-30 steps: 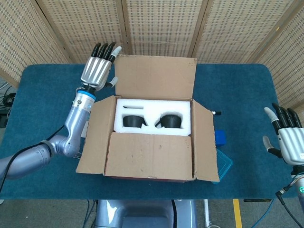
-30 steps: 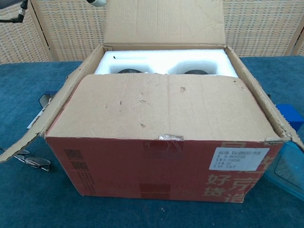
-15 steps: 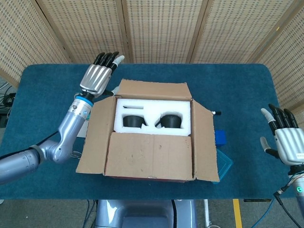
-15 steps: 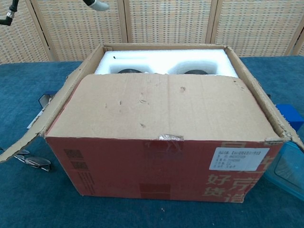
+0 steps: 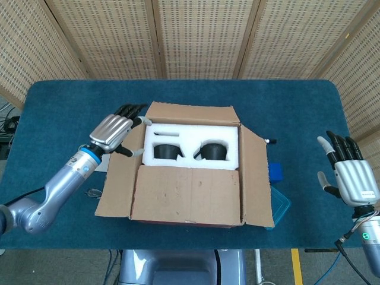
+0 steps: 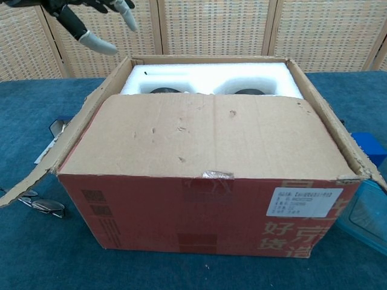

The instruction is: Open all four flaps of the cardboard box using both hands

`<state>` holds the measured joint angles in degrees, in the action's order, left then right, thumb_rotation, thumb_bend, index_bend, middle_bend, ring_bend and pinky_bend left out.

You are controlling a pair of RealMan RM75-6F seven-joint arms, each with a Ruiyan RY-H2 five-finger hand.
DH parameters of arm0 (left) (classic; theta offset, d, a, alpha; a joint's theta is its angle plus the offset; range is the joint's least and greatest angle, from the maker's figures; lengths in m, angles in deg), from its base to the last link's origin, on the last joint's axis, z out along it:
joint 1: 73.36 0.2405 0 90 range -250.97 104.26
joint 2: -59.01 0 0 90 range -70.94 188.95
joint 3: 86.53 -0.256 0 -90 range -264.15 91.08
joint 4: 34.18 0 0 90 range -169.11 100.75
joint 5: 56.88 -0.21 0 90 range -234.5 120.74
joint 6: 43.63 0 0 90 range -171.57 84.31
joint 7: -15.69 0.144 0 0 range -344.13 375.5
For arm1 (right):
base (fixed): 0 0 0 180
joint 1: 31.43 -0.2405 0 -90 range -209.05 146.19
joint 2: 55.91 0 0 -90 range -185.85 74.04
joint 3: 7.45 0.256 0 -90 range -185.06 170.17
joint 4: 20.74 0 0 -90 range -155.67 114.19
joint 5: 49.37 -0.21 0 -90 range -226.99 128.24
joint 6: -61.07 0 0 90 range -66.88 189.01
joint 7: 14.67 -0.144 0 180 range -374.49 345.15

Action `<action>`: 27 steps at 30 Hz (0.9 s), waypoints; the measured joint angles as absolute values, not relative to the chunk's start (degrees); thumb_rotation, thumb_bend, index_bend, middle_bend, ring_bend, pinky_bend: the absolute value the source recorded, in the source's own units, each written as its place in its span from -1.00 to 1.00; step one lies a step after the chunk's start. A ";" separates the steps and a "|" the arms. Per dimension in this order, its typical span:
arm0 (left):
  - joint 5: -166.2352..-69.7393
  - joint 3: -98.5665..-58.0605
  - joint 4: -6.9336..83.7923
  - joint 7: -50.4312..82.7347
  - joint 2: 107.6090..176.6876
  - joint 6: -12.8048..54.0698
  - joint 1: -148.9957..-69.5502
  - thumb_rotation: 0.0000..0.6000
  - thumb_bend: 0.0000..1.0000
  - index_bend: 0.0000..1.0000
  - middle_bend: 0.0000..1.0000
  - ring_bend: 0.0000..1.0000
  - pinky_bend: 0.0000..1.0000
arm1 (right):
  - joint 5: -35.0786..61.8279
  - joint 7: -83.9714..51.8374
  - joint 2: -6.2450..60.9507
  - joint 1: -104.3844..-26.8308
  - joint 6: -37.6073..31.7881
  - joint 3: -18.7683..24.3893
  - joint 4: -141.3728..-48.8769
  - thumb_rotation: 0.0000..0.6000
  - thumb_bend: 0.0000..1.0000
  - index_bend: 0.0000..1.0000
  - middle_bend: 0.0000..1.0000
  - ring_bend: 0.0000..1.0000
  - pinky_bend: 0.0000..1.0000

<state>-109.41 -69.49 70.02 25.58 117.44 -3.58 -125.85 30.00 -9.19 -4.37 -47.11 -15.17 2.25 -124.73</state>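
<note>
Lab-type test bay: blue-carpeted table [image 5: 53, 101], perforated wooden partition panels [image 5: 196, 35] behind, cables [image 5: 7, 122] at edge.

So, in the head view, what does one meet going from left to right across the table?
Left robot hand → cardboard box → blue block → right robot hand.

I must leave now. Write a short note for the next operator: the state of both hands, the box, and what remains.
Left hand: holds nothing, fingers apart, over the box's far-left corner.
Right hand: holds nothing, fingers spread, well right of the box, touching nothing.
Cardboard box: mid-table. Far flap and both side flaps are folded outward; white foam insert shows.
Left to do: near flap lies over the front half; fold it out.
</note>
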 measured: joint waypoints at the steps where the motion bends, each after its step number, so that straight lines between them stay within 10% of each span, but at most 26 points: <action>1: -109.82 -69.81 70.78 24.78 116.75 -4.36 -125.44 0.27 -0.54 -0.44 -1.00 -1.00 -1.00 | 30.01 -9.06 -4.25 -47.12 -15.22 2.25 -124.73 1.00 -0.07 -0.95 -1.00 -1.00 -1.00; 5: -112.21 -70.87 73.42 21.08 114.91 -6.74 -123.74 -0.42 -0.55 -0.41 -1.00 -1.00 -1.00 | 30.12 -7.83 -3.75 -47.13 -15.64 2.23 -124.58 1.00 -0.07 -0.95 -1.00 -1.00 -1.00; 10: -116.05 -71.62 75.12 17.77 113.95 -8.01 -122.17 -0.60 -0.57 -0.35 -1.00 -1.00 -1.00 | 30.08 -6.57 -2.54 -47.10 -16.10 2.11 -124.65 1.00 -0.07 -0.95 -1.00 -1.00 -1.00; 27: -121.82 -75.29 75.06 19.94 117.75 -4.85 -121.75 -0.62 -0.64 -0.35 -1.00 -1.00 -1.00 | 29.83 -8.02 -1.99 -46.37 -16.80 1.91 -123.99 1.00 -0.07 -0.95 -1.00 -1.00 -1.00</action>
